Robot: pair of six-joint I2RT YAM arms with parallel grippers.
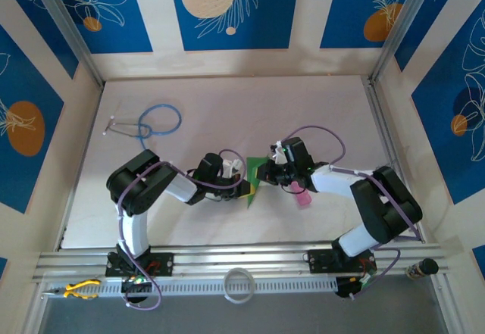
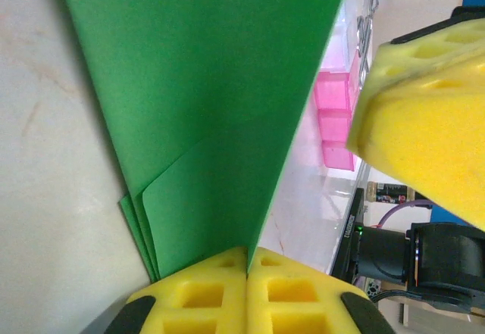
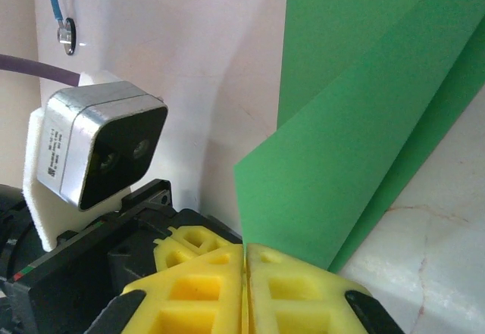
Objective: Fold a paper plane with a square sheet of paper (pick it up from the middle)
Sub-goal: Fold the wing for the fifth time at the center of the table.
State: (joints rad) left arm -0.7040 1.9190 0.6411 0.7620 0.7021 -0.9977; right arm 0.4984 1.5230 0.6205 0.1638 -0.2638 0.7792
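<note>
green paper (image 2: pixel 204 99), pinched in left end effector (image 2: pixel 246 262)

The left arm (image 1: pixel 140 190) and right arm (image 1: pixel 379 205) are black-and-white jointed links trailing purple cables (image 1: pixel 333 133). The left hand (image 2: pixel 247 273) and right hand (image 3: pixel 244 273) wear pocketed yellow foam pads (image 2: pixel 204 296); at nine o'clock, a silver camera block (image 3: pixel 102 148).

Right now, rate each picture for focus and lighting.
Top external: evenly lit, soft shadows on the table, green paper small but clear. Left wrist: paper sharp, the yellow pad at upper right and the pink box blurred. Right wrist: paper crisp, table bright and washed out, stethoscope soft.
</note>
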